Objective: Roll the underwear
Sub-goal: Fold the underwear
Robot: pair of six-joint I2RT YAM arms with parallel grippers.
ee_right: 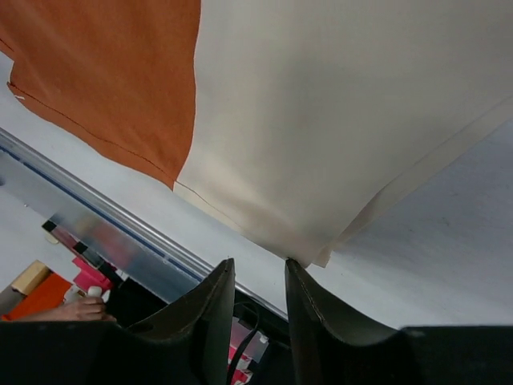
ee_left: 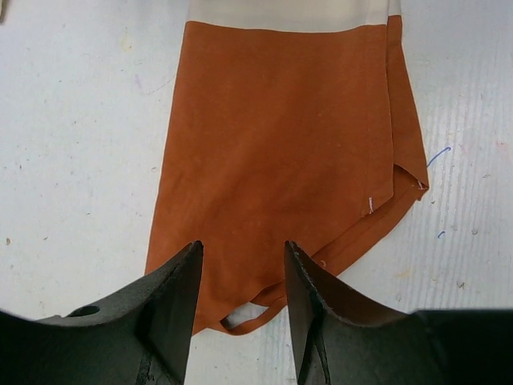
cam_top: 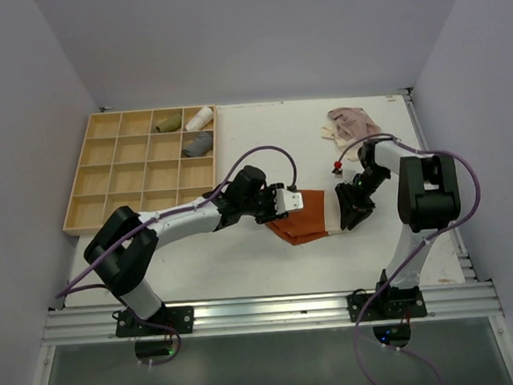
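Observation:
The rust-orange underwear [cam_top: 298,226] lies flat mid-table, its cream waistband [cam_top: 330,208] toward the right. In the left wrist view the orange cloth [ee_left: 288,144] spreads ahead of my left gripper [ee_left: 243,245], which is open with its jaws hovering over the narrow crotch end and gripping nothing. From above, the left gripper [cam_top: 285,201] sits at the garment's left edge. My right gripper [cam_top: 349,212] is at the waistband end. It is open [ee_right: 258,261], one fingertip just meeting the waistband [ee_right: 345,120] corner, with nothing between the jaws. The pale beige-pink underwear [cam_top: 348,123] lies crumpled at the back right.
A wooden compartment tray [cam_top: 106,181] stands at the back left with a green roll [cam_top: 169,123], a white roll [cam_top: 199,119] and a grey roll [cam_top: 198,145]. A small red part sits on the right arm. The metal rail [cam_top: 265,311] runs along the near edge.

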